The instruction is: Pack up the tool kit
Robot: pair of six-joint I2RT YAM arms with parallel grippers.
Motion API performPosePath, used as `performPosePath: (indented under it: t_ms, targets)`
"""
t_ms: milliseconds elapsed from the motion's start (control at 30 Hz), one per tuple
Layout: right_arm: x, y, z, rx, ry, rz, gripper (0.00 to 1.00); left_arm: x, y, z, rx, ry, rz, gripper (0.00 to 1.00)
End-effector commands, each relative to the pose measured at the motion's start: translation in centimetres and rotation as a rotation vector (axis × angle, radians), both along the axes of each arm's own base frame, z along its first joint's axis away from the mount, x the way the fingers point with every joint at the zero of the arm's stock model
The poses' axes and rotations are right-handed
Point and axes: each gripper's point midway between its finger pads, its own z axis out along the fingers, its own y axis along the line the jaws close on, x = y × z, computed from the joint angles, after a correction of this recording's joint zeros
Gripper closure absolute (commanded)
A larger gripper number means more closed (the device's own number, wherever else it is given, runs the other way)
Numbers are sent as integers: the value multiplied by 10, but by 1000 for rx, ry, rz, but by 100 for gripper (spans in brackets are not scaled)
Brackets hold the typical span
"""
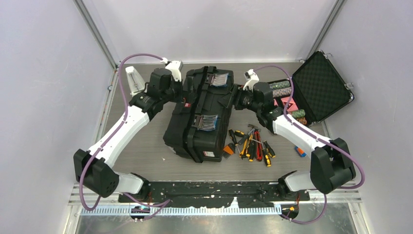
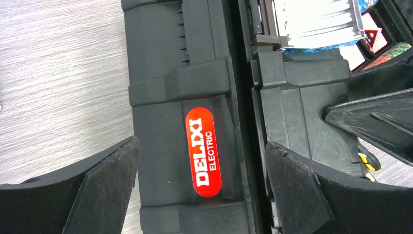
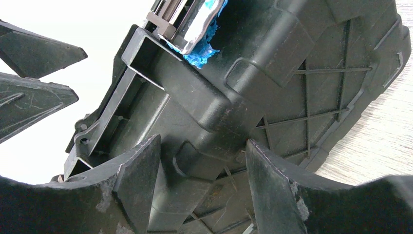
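Note:
The large black toolbox lies in the middle of the table, lid shut, with two metal latches facing up. My left gripper is open against the box's far left side. In the left wrist view its fingers straddle the lid with the red label. My right gripper is open at the box's far right side. In the right wrist view its jaws stand either side of a ribbed black edge, below a blue latch. Screwdrivers and red pliers lie loose to the box's right.
A smaller foam-lined black case stands open at the back right with poker chips in it. A small blue and orange item lies near the right arm. A white stand sits at the back left.

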Motion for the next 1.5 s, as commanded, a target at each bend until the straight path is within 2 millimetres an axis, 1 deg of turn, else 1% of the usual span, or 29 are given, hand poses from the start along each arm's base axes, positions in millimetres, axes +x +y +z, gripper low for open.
performPosePath:
  t_ms: [0,100,200,367,433,600,700,800,933,1167,1300,1367,1467]
  targets:
    - [-14,-27,-81,-163,190,-50,33,4,0,11,45,-15,6,0]
    - [-14,-32,-89,-172,210,-61,33,5,6,3,140,-10,25,0]
    - [-16,-42,-102,-184,242,-86,34,5,7,-3,192,2,30,1]
    - [-19,-51,-118,-194,285,-102,34,4,-3,-3,224,-3,1,0]
    - [-20,-52,-120,-190,295,-102,34,5,-3,-4,238,1,6,0]
    - [-19,-52,-120,-187,295,-101,34,11,4,-10,309,20,44,1]
    - [-19,-52,-120,-187,296,-99,34,11,12,-12,338,20,75,4]
    - [-19,-53,-122,-190,300,-101,34,11,21,-5,338,-6,103,9]
    - [-19,-53,-125,-188,306,-99,34,12,35,-4,346,-2,134,16]
    - [-19,-52,-127,-185,309,-93,34,12,55,-2,334,7,183,17]
    - [-18,-50,-127,-180,309,-86,34,12,62,-7,354,28,198,15]
    - [-18,-50,-126,-175,308,-83,34,12,61,-9,352,35,193,10]
    - [-18,-49,-126,-173,309,-77,34,12,51,-5,308,33,165,2]
